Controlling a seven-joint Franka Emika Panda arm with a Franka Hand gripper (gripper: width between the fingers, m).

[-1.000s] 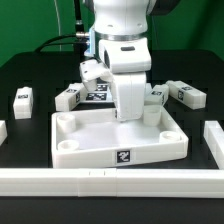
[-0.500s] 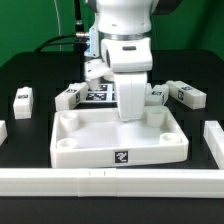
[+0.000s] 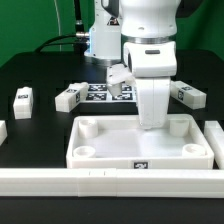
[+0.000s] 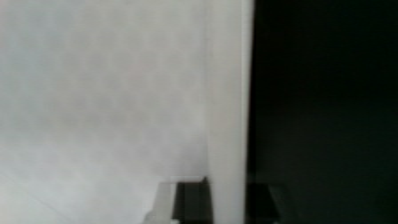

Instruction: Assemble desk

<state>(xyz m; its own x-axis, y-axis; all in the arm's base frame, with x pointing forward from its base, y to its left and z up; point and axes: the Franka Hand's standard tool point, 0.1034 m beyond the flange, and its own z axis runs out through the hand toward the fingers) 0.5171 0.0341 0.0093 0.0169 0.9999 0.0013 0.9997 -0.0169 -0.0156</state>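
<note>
**Tray top**: white, rimmed, with round corner sockets. We log it flat on the black desk, just behind the long white rail and toward the exterior view's right.

**Claw**: lowered onto the tray top's far rim, jaws narrowed onto that wall.

**Loose tagged legs, all apart from the tray top:**
- outer leg, at the exterior view's left
- inner leg, at the exterior view's left
- right leg, at the exterior view's right

**Marker board**: we note it lying behind the tray top.
</note>
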